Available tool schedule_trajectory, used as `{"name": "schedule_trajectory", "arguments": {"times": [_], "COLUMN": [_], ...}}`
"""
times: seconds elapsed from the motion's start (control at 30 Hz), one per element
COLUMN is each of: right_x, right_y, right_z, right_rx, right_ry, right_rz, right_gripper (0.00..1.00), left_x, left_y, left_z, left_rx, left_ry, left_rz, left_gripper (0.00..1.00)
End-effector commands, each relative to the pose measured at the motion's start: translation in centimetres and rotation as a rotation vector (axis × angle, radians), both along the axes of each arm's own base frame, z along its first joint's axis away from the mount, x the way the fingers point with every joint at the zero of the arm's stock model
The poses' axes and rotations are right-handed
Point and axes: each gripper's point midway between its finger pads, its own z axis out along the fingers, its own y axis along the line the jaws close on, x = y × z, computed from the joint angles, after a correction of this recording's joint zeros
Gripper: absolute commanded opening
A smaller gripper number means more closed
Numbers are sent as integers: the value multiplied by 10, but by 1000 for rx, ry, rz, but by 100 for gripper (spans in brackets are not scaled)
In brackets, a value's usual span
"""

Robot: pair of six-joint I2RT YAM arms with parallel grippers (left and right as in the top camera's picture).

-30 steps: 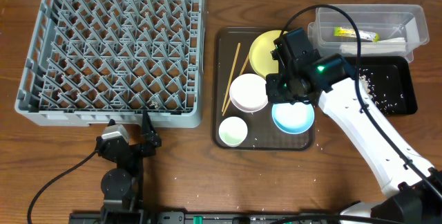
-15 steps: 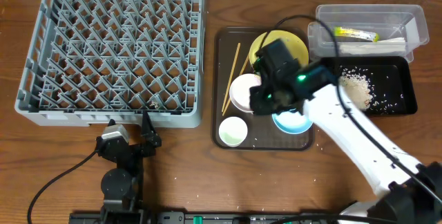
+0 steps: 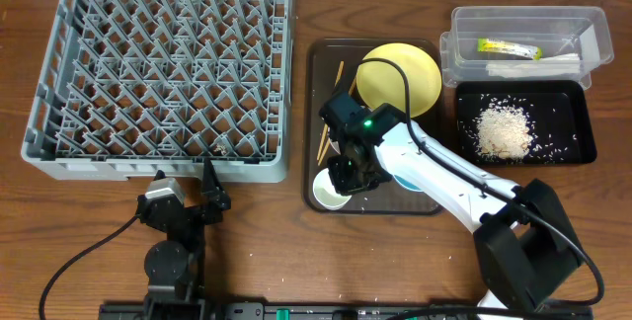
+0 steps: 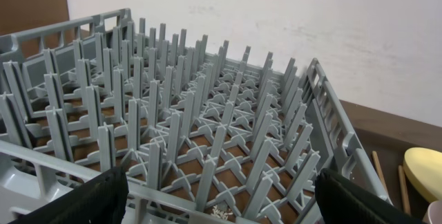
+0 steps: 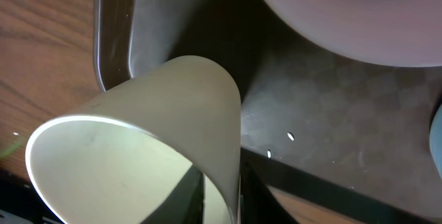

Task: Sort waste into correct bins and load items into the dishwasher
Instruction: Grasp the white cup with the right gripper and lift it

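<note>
Since the rice (image 3: 502,130) lies in the black tray (image 3: 571,111) and the wrapper (image 3: 553,60) and packet (image 3: 509,48) lie in the tub (image 3: 464,32), the waste looks sorted, but the rack (image 3: 158,167) holds no dishes yet. The right end effector (image 3: 342,176) is down at the cup (image 5: 138,134) on the brown tray (image 3: 320,68), with one finger inside the rim and one outside, and I cannot tell if it grips; the left end effector (image 3: 185,180) hovers over the desk (image 3: 59,226) by the rack with its fingers apart. I think the cup, plate (image 3: 405,73), blue bowl (image 3: 413,176), white bowl (image 5: 359,10) and chopsticks (image 3: 330,113) all have to go in.
</note>
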Motion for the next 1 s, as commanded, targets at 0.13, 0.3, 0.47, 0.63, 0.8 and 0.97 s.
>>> {"name": "schedule_trajectory", "arguments": {"times": [0.13, 0.3, 0.47, 0.63, 0.8, 0.97], "right_x": [6, 21, 44, 63, 74, 87], "right_y": [-10, -23, -48, -68, -70, -65], "right_z": [7, 54, 115, 148, 163, 179], "right_rx": [1, 117, 312, 434, 526, 614], "right_ry": [10, -52, -184, -280, -309, -370], "right_rz": [-40, -73, -129, -168, -175, -153], "right_gripper": [1, 1, 1, 1, 1, 1], "left_x": [-1, 1, -1, 5, 32, 62], "left_y": [2, -19, -38, -53, -81, -140], "left_z": [-17, -9, 5, 31, 81, 118], "left_rx": [23, -173, -368, -423, -455, -649], "left_ry": [52, 8, 27, 85, 186, 366], "left_rz": [7, -96, -184, -248, -389, -704], "left_gripper": [88, 88, 89, 88, 88, 88]}}
